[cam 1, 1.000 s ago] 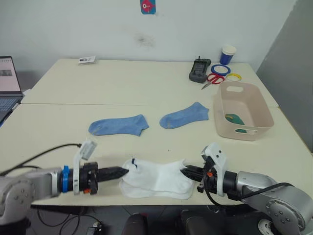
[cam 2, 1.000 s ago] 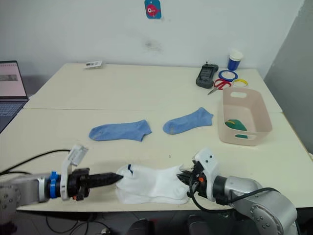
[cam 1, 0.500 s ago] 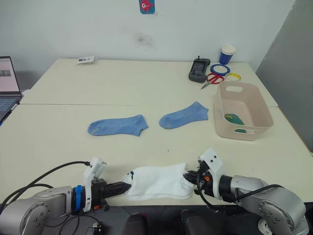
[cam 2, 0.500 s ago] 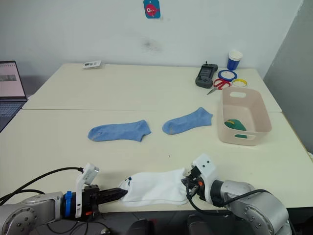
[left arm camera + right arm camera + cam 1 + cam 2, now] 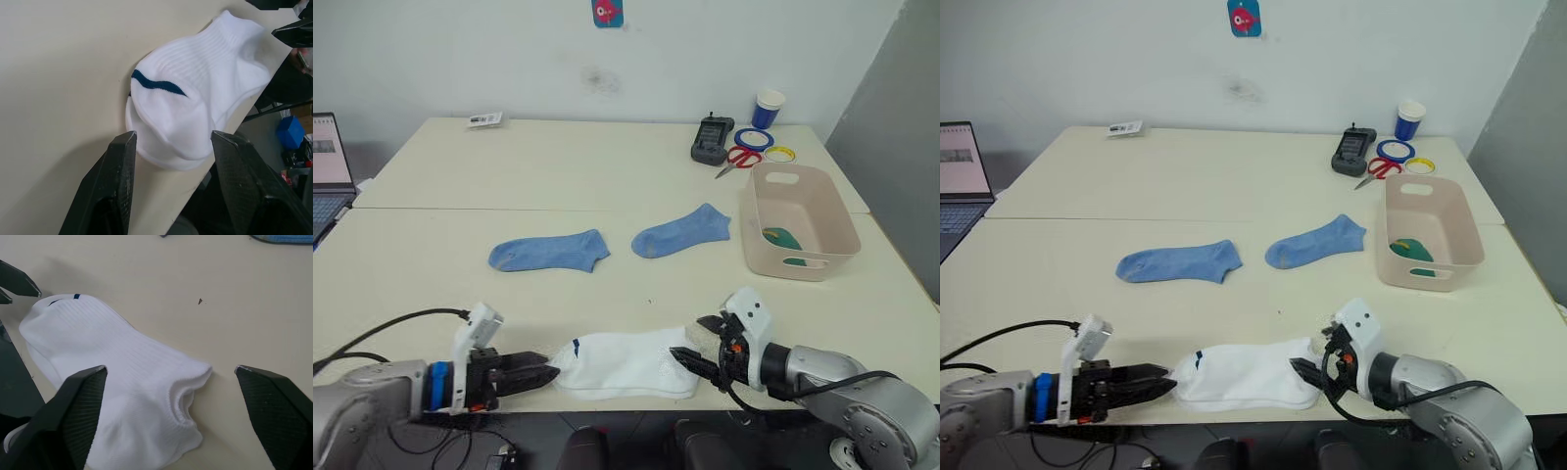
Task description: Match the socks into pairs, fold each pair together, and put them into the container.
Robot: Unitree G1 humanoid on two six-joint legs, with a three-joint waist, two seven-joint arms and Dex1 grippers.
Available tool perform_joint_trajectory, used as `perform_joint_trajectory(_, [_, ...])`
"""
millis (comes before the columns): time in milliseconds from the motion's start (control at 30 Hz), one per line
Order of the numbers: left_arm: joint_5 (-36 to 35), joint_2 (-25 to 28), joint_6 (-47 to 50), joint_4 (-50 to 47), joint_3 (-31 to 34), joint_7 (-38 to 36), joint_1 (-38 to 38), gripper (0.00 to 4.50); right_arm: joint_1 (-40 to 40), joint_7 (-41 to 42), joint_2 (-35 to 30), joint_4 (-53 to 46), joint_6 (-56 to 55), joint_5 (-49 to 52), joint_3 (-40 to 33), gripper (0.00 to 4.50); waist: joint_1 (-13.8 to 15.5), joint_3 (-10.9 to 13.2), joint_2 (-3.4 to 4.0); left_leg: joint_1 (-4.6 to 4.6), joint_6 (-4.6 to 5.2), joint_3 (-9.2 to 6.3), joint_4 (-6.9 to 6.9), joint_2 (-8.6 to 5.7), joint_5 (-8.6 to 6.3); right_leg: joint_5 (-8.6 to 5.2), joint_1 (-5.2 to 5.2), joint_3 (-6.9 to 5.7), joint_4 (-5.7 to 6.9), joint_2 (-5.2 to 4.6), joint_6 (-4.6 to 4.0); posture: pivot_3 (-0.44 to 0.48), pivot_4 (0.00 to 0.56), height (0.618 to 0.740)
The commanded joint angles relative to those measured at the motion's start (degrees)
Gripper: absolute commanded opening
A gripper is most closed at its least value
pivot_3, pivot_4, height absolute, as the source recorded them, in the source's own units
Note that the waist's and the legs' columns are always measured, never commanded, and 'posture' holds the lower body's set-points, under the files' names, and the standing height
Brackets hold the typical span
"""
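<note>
Two white socks [image 5: 625,362] with a dark cuff mark lie stacked at the table's front edge. My left gripper [image 5: 540,372] is open at their left end, and the sock's end [image 5: 195,98] lies loose between its fingers [image 5: 122,186]. My right gripper [image 5: 700,345] stands wide open at the right end, its fingers [image 5: 83,401] on either side of the cuff [image 5: 186,382]. Two light blue socks [image 5: 550,252] [image 5: 682,231] lie apart mid-table. The pink-beige container [image 5: 754,225] stands at the right with a green sock [image 5: 783,238] inside.
A laptop [image 5: 331,166] sits at the far left edge. At the back right are a black device [image 5: 711,139], red scissors [image 5: 736,160], tape rings [image 5: 756,138] and a blue-and-white cup [image 5: 769,109]. A small card [image 5: 485,119] lies at the back left.
Both grippers were shut on the ends of the white socks and now stand open. The socks lie flat, released at the front edge.
</note>
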Motion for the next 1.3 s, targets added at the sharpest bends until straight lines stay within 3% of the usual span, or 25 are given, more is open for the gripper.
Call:
perform_joint_trajectory(33, [0.38,-0.07,0.57,2.27,-0.96,0.84,-1.88,2.32,0.97,-0.45,-0.94,-1.78,-2.42,-0.89,-0.23,4.48,-0.01,0.04,0.07,0.00,0.00,0.04,0.00,0.00,0.00,0.00,-0.01,0.03,0.00,-0.01,0.00,0.000,0.150,0.732])
perform_joint_trajectory(367, [4.80,-5.42,-0.92,0.19,-12.16,6.66,-3.92,2.32,5.52,-3.26,-2.60,1.83,-4.02,-7.67,7.89,4.48,0.07,-0.11,0.07,-0.01,0.00,0.08,-0.02,-0.01,0.00,0.00,0.02,0.06,-0.07,-0.05,0.01,0.000,0.150,0.732])
perform_joint_trajectory(400, [5.31,-5.58,-1.33,0.25,-13.04,6.74,-3.90,2.32,6.01,-3.39,-2.57,2.11,-4.49,-8.14,8.33,4.31,0.08,-0.21,0.07,0.00,0.00,0.08,-0.02,-0.01,0.00,0.00,0.04,0.06,-0.08,-0.05,0.01,0.000,0.150,0.732])
perform_joint_trajectory(533, [6.35,-6.38,-2.20,-0.07,-15.80,7.03,-3.43,2.32,7.00,-2.51,-2.73,1.74,-5.73,-8.61,9.08,3.14,0.15,-0.46,0.19,0.02,-0.01,0.10,-0.04,-0.04,-0.01,0.00,0.06,0.08,-0.15,-0.06,0.01,0.000,0.150,0.732])
perform_joint_trajectory(633, [7.10,-7.36,-3.25,0.31,-16.86,7.36,-3.73,1.68,6.44,-2.02,-3.32,1.64,-6.09,-8.91,9.21,2.09,0.20,-0.60,0.35,0.02,-0.01,0.10,-0.05,-0.04,-0.01,0.00,0.07,0.09,-0.18,-0.06,0.01,0.000,0.150,0.732])
perform_joint_trajectory(800, [6.25,-9.57,-3.82,1.55,-15.69,7.74,-5.66,0.11,5.36,-1.52,-3.54,0.99,-7.06,-8.65,8.56,0.27,0.30,-0.61,0.38,0.01,0.00,0.12,-0.06,-0.06,-0.01,0.00,0.07,0.10,-0.21,-0.06,0.01,0.000,0.150,0.732])
perform_joint_trajectory(833, [6.15,-9.98,-3.84,1.77,-15.36,7.90,-6.05,0.00,5.19,-1.49,-3.46,0.92,-7.20,-8.73,8.38,0.01,0.34,-0.61,0.38,0.01,0.00,0.11,-0.06,-0.06,-0.01,0.00,0.07,0.09,-0.22,-0.06,0.01,0.000,0.150,0.732])
perform_joint_trajectory(1033, [4.98,-12.70,-2.90,3.78,-13.57,9.44,-12.21,0.00,1.61,-2.05,-1.74,1.03,-6.27,-8.11,6.41,0.01,0.65,-0.52,0.27,-0.02,0.00,0.07,-0.06,-0.06,-0.01,0.02,0.06,0.05,-0.23,-0.04,0.05,0.000,0.150,0.732])
perform_joint_trajectory(1100, [6.42,-14.50,-4.11,7.86,-13.76,11.05,-19.44,0.00,-1.53,-2.85,-0.63,2.51,-5.83,-8.45,5.19,0.01,0.83,-0.44,0.17,-0.03,0.00,0.04,-0.06,-0.04,-0.01,0.02,0.06,0.02,-0.23,0.00,0.05,0.000,0.150,0.732])
perform_joint_trajectory(1300, [13.38,-16.52,-8.26,17.53,-19.97,10.59,-29.47,0.00,-8.60,-4.69,0.58,11.44,-7.09,-12.68,6.50,0.01,0.83,-0.37,0.00,-0.07,0.00,0.11,-0.07,-0.07,-0.01,0.05,0.05,0.12,-0.27,0.07,0.10,0.000,0.150,0.732])
